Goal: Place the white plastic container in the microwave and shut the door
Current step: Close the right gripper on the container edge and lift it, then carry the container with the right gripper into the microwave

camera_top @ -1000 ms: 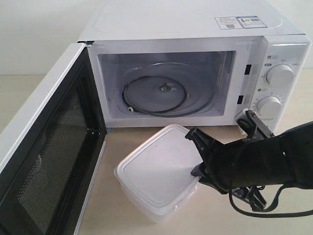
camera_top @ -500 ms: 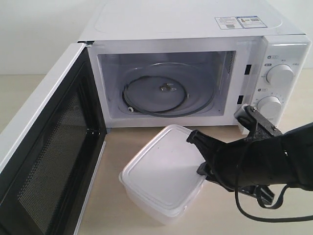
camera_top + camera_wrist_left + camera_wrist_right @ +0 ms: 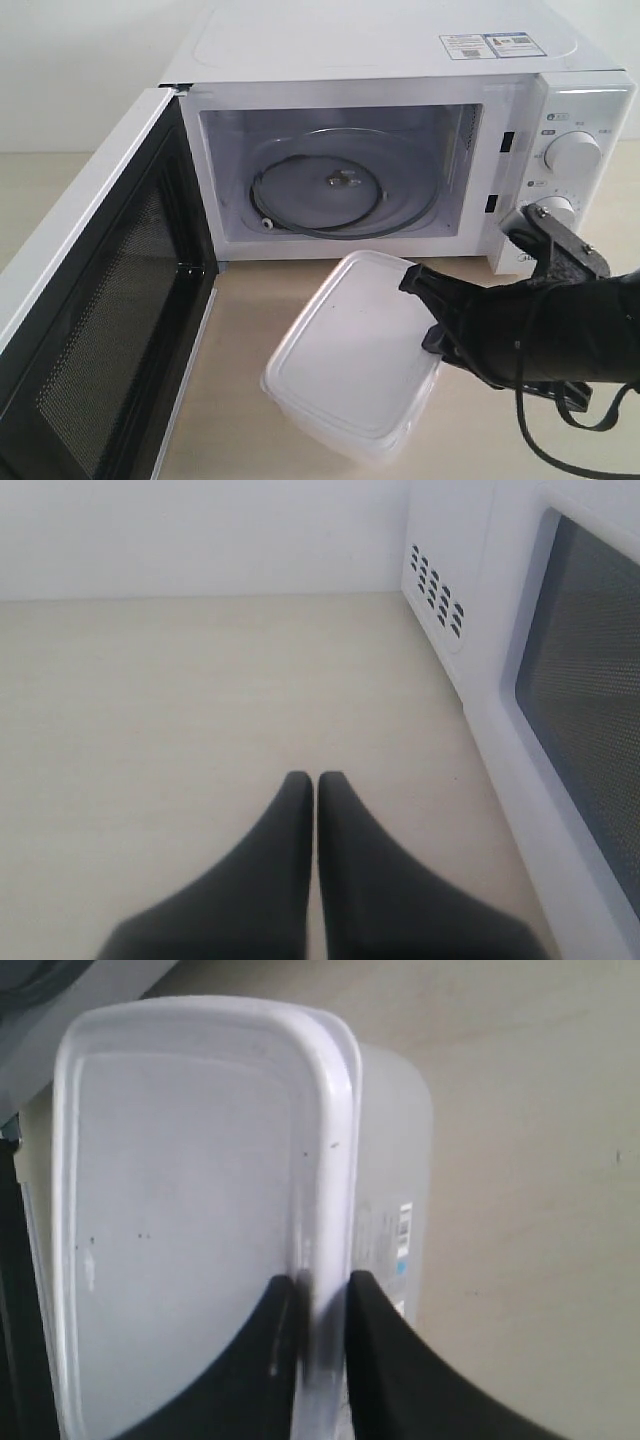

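Note:
The white plastic container [image 3: 345,360] hangs tilted above the table, just in front of the microwave [image 3: 390,60]. My right gripper [image 3: 425,315] is shut on its rim; in the right wrist view the black fingers [image 3: 385,1360] pinch the lid's edge, and the right gripper [image 3: 322,1285] sits beside the container [image 3: 180,1200] side label. The door [image 3: 95,320] stands wide open at the left, mesh face showing. The glass turntable [image 3: 340,185] lies bare inside the cavity. My left gripper [image 3: 316,778] is shut with nothing in it, over bare table beside the door's window [image 3: 590,690].
Two round dials [image 3: 570,152] sit on the microwave's right panel, close behind my right arm. The open door takes up the left side of the beige table [image 3: 240,330]. A sticker [image 3: 485,45] lies on the microwave's top.
My right gripper has lifted the container and carried it to the right and slightly back; the container now tilts more, its near end lower.

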Controlling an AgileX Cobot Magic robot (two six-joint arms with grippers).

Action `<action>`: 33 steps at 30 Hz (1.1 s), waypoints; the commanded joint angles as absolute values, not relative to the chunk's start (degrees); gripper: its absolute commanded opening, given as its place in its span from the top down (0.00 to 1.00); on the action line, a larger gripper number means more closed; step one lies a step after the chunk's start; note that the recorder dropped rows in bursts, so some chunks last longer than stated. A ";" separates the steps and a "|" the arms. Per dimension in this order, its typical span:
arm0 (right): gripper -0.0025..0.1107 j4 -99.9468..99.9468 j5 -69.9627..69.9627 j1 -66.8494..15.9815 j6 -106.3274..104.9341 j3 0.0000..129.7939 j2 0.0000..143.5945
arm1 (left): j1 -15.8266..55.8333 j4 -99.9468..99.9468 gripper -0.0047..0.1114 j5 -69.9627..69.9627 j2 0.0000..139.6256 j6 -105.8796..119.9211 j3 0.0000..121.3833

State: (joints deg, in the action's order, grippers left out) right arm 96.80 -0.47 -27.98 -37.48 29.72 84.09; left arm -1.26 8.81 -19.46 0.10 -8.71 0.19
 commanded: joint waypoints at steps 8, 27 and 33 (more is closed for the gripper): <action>0.98 95.74 -0.88 -27.99 -38.05 23.77 70.31 | -0.93 8.43 0.93 -19.39 0.00 -8.94 0.00; 0.98 78.91 -4.14 -27.99 -16.62 19.42 56.08 | -0.93 8.43 0.93 -19.39 0.00 -8.94 0.00; 0.98 78.44 -1.76 -30.01 -16.13 19.42 56.02 | -0.93 8.43 0.93 -19.39 0.00 -8.94 0.00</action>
State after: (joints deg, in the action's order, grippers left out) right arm 79.30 -3.61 -28.42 -16.64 19.34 56.61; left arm -1.26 8.81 -19.46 0.10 -8.71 0.19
